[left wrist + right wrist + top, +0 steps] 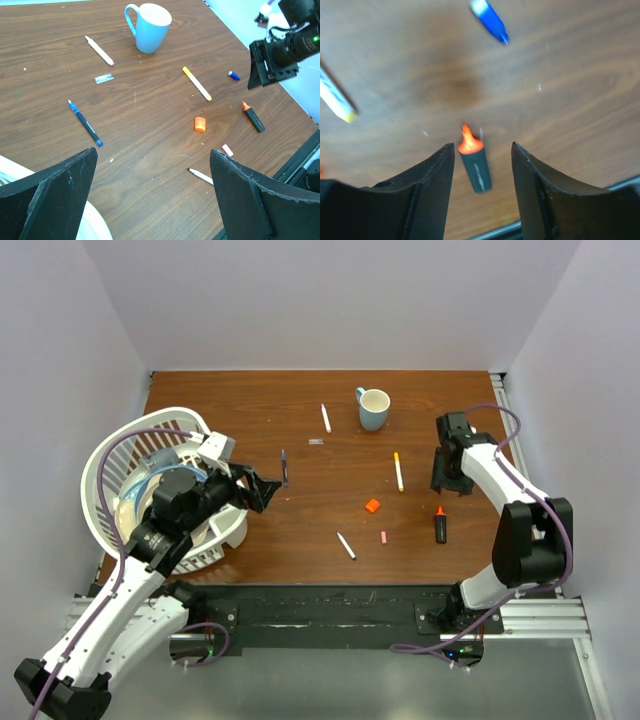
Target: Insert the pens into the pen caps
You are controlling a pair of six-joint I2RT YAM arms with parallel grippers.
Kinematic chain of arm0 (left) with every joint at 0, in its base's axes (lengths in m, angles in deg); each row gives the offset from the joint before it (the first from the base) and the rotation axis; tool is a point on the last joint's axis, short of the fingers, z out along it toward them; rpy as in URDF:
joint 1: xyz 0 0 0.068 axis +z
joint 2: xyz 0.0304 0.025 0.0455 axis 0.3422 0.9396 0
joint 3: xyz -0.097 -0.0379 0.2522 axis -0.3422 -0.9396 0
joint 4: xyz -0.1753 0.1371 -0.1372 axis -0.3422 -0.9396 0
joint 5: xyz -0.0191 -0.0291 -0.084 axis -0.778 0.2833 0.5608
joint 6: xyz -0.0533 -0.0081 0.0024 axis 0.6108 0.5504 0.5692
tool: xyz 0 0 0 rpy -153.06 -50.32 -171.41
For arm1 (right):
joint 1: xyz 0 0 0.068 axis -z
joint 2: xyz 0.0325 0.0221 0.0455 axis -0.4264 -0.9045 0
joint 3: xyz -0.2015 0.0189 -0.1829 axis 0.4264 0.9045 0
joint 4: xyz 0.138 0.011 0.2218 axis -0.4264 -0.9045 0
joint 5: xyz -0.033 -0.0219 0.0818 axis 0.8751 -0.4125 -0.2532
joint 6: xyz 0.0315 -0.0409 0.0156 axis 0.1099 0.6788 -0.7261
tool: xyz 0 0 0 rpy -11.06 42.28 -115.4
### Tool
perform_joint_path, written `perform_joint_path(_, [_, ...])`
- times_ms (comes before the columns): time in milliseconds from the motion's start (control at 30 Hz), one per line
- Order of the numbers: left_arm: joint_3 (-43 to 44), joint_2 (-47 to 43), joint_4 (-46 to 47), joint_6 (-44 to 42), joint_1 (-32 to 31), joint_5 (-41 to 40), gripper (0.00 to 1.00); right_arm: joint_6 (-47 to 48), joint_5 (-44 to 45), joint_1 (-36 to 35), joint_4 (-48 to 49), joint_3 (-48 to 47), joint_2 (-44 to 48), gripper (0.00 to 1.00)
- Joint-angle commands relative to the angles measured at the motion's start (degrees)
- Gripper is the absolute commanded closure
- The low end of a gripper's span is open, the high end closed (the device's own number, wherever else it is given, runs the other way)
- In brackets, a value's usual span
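**Right gripper** (483, 146): fingers spread, holding nothing, above the table (220, 410).
- Highlighter (475, 162): flat on the table, seen in the gap between the fingers, untouched, with its orange end pointing away from the wrist.
- Blue cap (490, 20): farther ahead of the fingertips, well apart.
- Yellow pen (335, 97): off to one side; only part of it shows.

**Left gripper** (262, 490): fingers spread, empty, just beside the basket (110, 455).
- Blue pen (85, 123): nearest, just ahead.
- Orange cap (200, 124), pink cap (227, 149), white pen (201, 175): ahead, toward the other finger.
- Mug (150, 27): far ahead.
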Motion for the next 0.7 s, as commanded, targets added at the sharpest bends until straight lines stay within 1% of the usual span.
perform_joint_path(0, [-0.2,-0.2,2.3,-0.4,-0.3,2.0,0.00,0.2,-6.8,1.9,0.4,4.9,2.6,0.44])
perform_joint_path(200, [-0.4,-0.3,2.4,-0.6,-0.9,3.7,0.00,1.4,-10.4,2.6,3.0,8.7,1.5,0.44])
perform_joint_path(267, [-0.5,-0.6,2.3,-0.8,-1.0,3.3,0.00,1.8,-12.5,2.9,3.6,9.0,1.2,0.45])
perform_joint_path(400, [-0.7,-1.2,2.2,-1.0,-1.1,2.4,0.00,1.5,-13.1,3.4,3.6,8.6,-1.8,0.45])
perform_joint_path(667, [-1.0,-1.2,2.3,-1.3,-1.1,1.7,0.01,1.0,-14.1,3.8,1.8,7.8,-6.4,0.52])
